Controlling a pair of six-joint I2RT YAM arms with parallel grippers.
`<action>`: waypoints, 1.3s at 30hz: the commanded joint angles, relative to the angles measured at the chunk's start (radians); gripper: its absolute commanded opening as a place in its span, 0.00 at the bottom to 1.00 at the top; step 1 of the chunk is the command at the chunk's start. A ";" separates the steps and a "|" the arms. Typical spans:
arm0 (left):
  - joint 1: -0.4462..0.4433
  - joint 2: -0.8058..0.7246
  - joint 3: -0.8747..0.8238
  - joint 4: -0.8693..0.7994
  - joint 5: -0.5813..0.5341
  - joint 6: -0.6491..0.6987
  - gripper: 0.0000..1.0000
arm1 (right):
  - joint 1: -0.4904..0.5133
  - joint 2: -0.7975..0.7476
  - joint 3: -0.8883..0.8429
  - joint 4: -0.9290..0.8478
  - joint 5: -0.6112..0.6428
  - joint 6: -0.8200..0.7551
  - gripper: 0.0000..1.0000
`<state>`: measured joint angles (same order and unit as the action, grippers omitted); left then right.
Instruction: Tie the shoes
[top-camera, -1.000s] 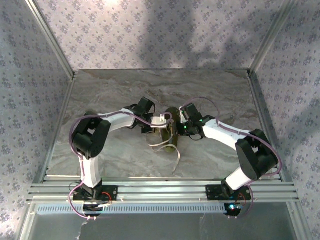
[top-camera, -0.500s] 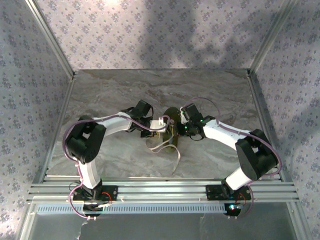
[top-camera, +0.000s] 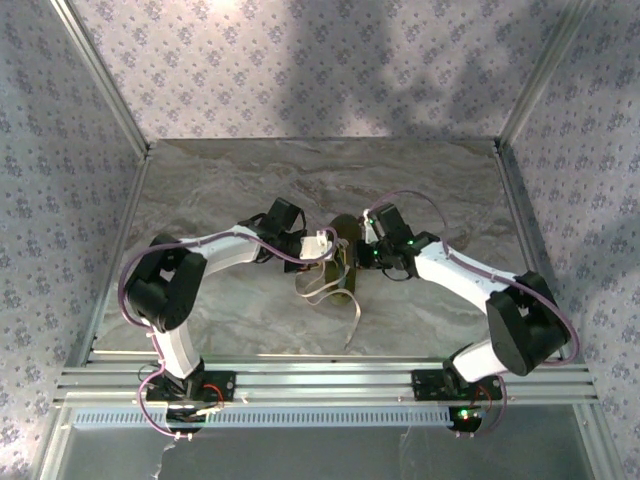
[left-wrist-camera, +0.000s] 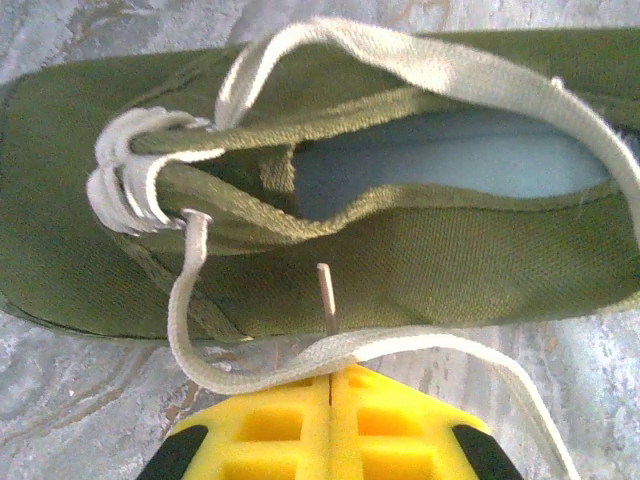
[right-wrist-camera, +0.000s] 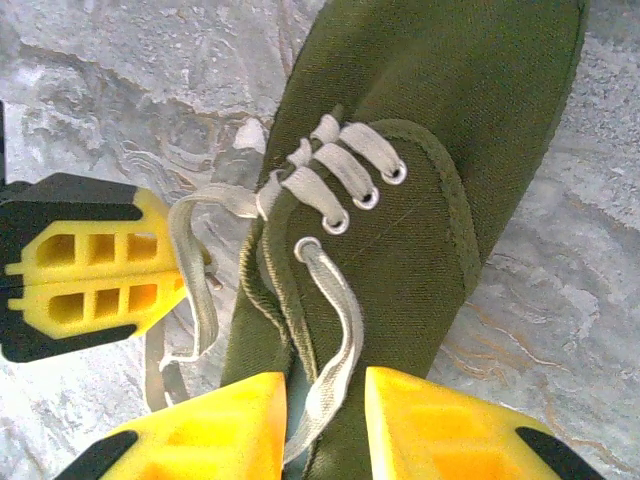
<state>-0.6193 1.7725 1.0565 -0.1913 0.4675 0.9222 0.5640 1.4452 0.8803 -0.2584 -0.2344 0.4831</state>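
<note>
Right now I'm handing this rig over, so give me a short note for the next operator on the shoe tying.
Left jaws: shut on one lace beside the shoe.
Right jaws: open, the other lace running between them.
Shoe: lying on the table, laced through its eyelets.
Done: one lace gripped; no knot visible.
To do: cross the laces, knot, make the bow.
</note>
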 joint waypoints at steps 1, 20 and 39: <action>0.002 -0.035 -0.006 0.023 0.069 -0.002 0.00 | -0.005 -0.019 0.013 -0.032 -0.044 0.002 0.28; 0.013 -0.062 -0.023 0.089 0.171 -0.085 0.00 | 0.002 0.053 0.037 0.065 -0.144 0.061 0.29; 0.010 -0.068 -0.005 0.079 0.191 -0.095 0.00 | -0.002 0.129 0.096 0.078 -0.178 0.063 0.29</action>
<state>-0.6090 1.7390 1.0351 -0.1188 0.6025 0.8246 0.5652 1.5604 0.9417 -0.1780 -0.3901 0.5350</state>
